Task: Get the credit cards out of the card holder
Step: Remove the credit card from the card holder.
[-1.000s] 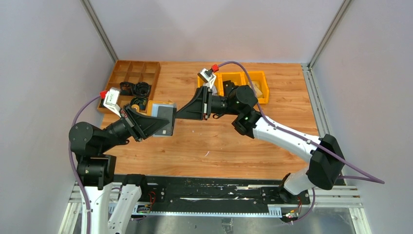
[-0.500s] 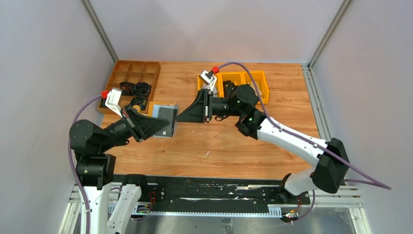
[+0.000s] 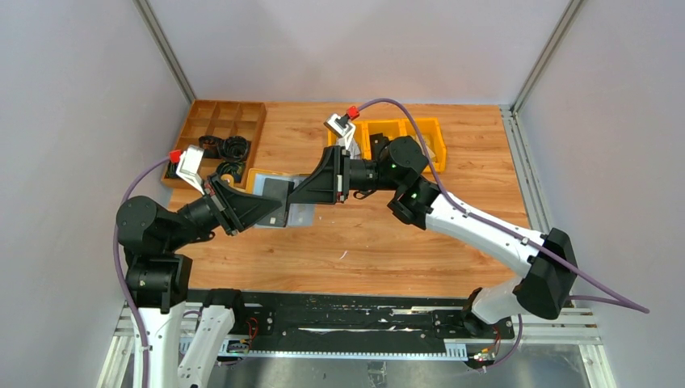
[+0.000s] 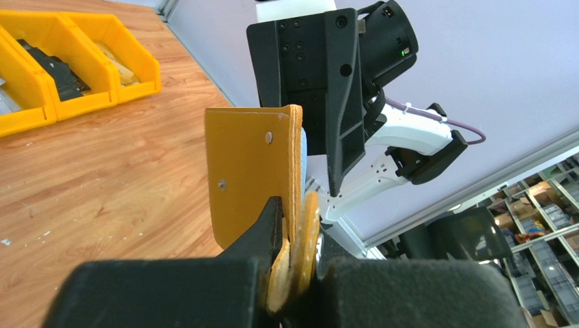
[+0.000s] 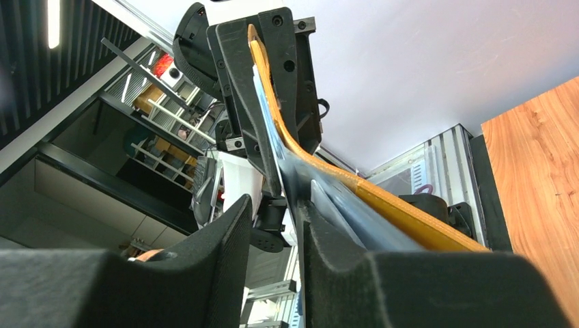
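My left gripper [image 3: 277, 212] is shut on the mustard-yellow card holder [image 3: 269, 192] and holds it up above the table, open, with its grey-blue inside facing up. In the left wrist view the holder [image 4: 252, 171] stands on edge, pinched at its lower rim by my left gripper [image 4: 295, 273]. My right gripper [image 3: 293, 196] is open and has its tips at the holder's right edge. In the right wrist view its jaws [image 5: 273, 253] stand apart, with the holder [image 5: 382, 205] and a pale card edge [image 5: 322, 201] lying against the right finger. A light grey card [image 3: 303, 215] sticks out of the holder.
A wooden divided tray [image 3: 212, 111] with black pieces stands at the back left. Yellow bins [image 3: 404, 137] with parts stand at the back middle, behind the right arm; they also show in the left wrist view [image 4: 61, 61]. Grey walls close both sides.
My right gripper has barely moved and is still at the holder's right edge. A pale card now shows at the holder's lower right. The left gripper has held still.
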`<state>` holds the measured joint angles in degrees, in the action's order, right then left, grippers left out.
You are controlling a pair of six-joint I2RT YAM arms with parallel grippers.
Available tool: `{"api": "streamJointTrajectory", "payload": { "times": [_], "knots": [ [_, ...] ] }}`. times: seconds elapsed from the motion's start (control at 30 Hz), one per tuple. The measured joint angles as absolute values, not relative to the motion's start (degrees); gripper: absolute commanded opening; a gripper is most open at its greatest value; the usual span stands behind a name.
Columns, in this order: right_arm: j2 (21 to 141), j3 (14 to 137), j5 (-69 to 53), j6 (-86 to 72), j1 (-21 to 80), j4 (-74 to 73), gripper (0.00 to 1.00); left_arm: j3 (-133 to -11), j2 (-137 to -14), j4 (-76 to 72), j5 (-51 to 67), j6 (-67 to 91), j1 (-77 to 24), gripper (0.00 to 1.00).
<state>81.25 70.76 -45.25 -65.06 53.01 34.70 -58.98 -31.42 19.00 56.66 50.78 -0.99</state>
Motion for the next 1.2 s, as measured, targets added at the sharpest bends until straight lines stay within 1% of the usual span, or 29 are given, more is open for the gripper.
{"api": "streamJointTrajectory", "payload": {
  "times": [0.17,0.23,0.27,0.37,0.47,0.53,0.6,0.7,0.83,0.97,1.03,1.2],
  "knots": [
    [82.1,70.8,-45.2,-65.1,53.0,34.7,0.22,-59.1,-31.4,19.3,56.6,50.3,-1.0,0.00],
    [82.5,70.8,-45.2,-65.2,53.0,34.8,0.15,-59.1,-31.4,19.3,56.6,50.6,-1.0,0.01],
    [82.7,70.8,-45.2,-65.3,53.0,34.9,0.12,-59.1,-31.4,19.2,56.6,51.0,-1.0,0.03],
    [82.9,70.8,-45.3,-66.2,52.9,36.2,0.00,-59.1,-31.4,17.6,56.7,52.7,-1.0,0.18],
    [82.9,70.8,-45.5,-66.9,52.9,37.8,0.00,-58.8,-31.4,15.8,57.1,54.2,-0.9,0.27],
    [82.9,70.8,-45.5,-67.5,52.9,38.2,0.00,-58.5,-31.4,14.6,58.0,55.4,-1.0,0.30],
    [83.0,70.8,-45.6,-67.9,52.9,38.6,0.00,-58.5,-31.4,14.1,58.4,55.9,-1.0,0.31],
    [82.8,69.4,-45.6,-68.2,52.9,39.9,0.00,-58.5,-31.4,13.4,58.7,56.6,-1.0,0.29],
    [81.7,67.3,-45.6,-68.8,52.8,41.2,0.00,-58.1,-31.5,13.4,59.2,57.5,-1.0,0.17],
    [80.4,66.1,-45.7,-69.2,52.4,41.6,0.00,-58.0,-31.7,13.1,59.4,58.3,-1.0,0.09],
    [79.7,65.7,-45.8,-69.1,52.3,41.3,0.00,-58.0,-31.8,12.7,59.4,58.7,-1.0,0.08],
    [78.3,64.8,-46.1,-68.8,51.9,40.3,0.00,-58.0,-31.9,11.8,59.5,59.1,-1.0,0.08]
  ]
}}
